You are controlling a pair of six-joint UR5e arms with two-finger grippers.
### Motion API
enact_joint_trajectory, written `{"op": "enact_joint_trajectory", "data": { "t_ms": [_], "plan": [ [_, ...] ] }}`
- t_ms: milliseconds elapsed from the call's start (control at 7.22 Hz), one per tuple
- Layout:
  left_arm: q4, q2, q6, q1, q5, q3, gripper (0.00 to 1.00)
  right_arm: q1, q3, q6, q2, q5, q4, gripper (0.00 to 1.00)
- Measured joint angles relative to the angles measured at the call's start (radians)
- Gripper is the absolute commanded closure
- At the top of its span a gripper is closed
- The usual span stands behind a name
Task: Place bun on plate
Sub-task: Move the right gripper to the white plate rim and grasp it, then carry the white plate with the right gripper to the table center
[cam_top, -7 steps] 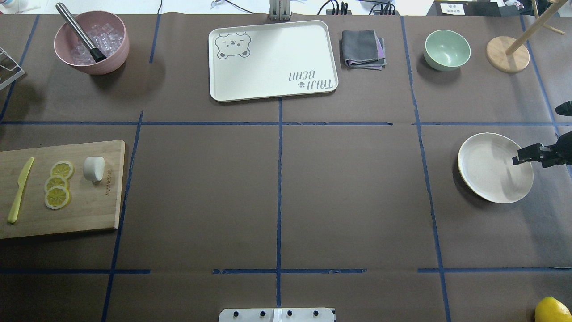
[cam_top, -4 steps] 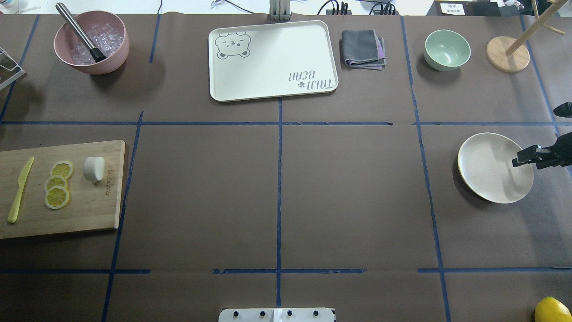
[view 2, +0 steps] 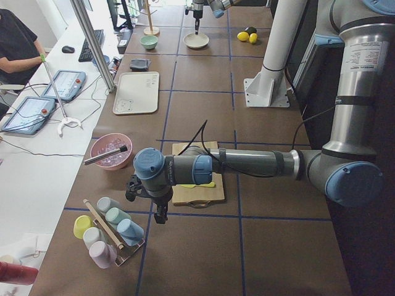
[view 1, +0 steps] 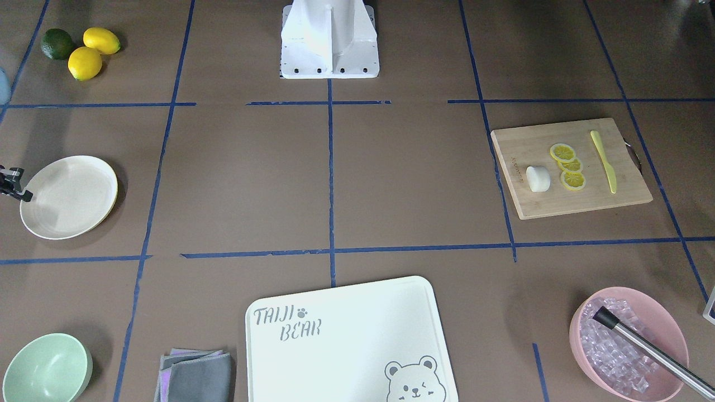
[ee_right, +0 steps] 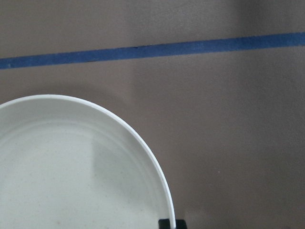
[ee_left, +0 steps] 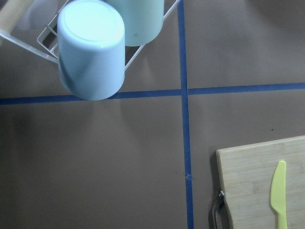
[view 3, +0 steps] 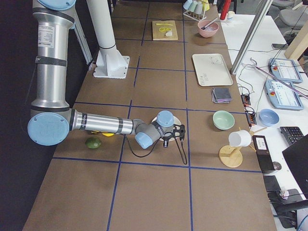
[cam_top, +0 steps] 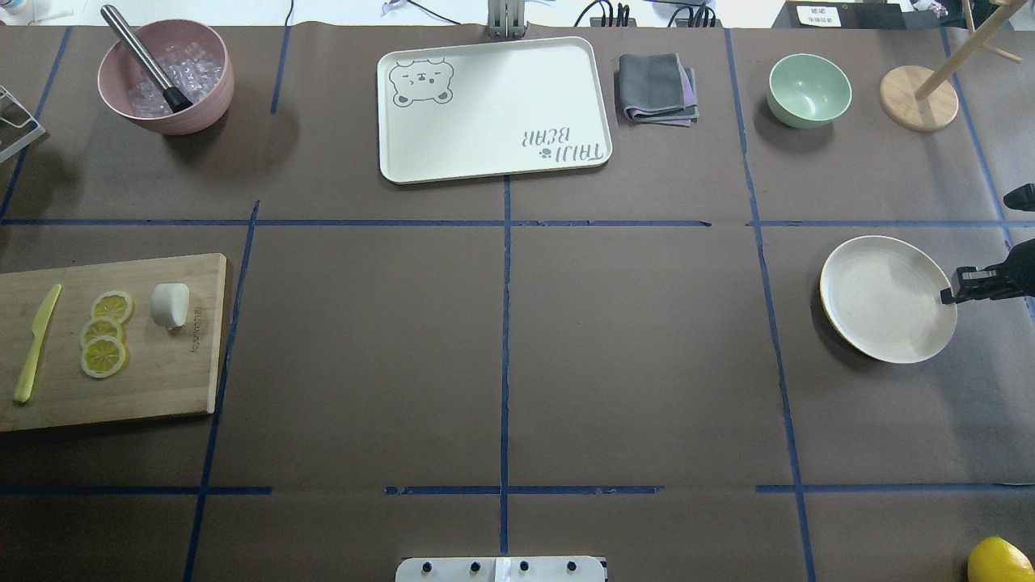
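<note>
The white bun (cam_top: 170,305) lies on the right part of a wooden cutting board (cam_top: 145,388) at the table's left, beside the lemon slices (cam_top: 105,331). The cream plate (cam_top: 881,295) lies flat on the table at the far right. My right gripper (cam_top: 946,296) is at the plate's right rim, closed on it; the right wrist view shows a fingertip (ee_right: 171,223) on each side of the plate's rim (ee_right: 143,143). My left gripper (view 2: 161,217) hangs left of the board near a cup rack, far from the bun; I cannot tell its state.
A yellow knife (cam_top: 36,343) lies on the board. Along the far edge stand a pink ice bowl (cam_top: 202,89), a bear-printed tray (cam_top: 493,109), a folded cloth (cam_top: 656,89), a green bowl (cam_top: 808,89) and a wooden stand (cam_top: 918,99). A lemon (cam_top: 1001,559) sits near right.
The plate has shifted slightly left and now lies flat. My right gripper has closed on the plate's rim.
</note>
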Motion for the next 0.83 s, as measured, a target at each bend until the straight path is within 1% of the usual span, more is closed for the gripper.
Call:
{"op": "enact_joint_trajectory", "data": {
  "t_ms": [138, 415, 554, 692, 831],
  "plan": [
    [0.000, 0.000, 0.000, 0.000, 0.000, -0.002, 0.00, 0.001, 0.030, 0.012, -0.003, 0.015, -0.004, 1.00],
    [0.000, 0.001, -0.001, 0.000, 0.000, -0.006, 0.00, 0.002, 0.110, 0.133, 0.012, 0.045, -0.011, 1.00],
    [0.000, 0.001, -0.001, 0.000, 0.000, -0.007, 0.00, 0.000, 0.146, 0.224, 0.041, 0.060, -0.013, 1.00],
    [0.000, 0.001, -0.002, 0.000, 0.000, -0.008, 0.00, -0.019, 0.164, 0.328, 0.092, 0.066, -0.014, 1.00],
    [0.000, 0.000, -0.002, 0.000, 0.000, -0.010, 0.00, -0.065, 0.170, 0.432, 0.153, 0.050, -0.016, 1.00]
  ]
}}
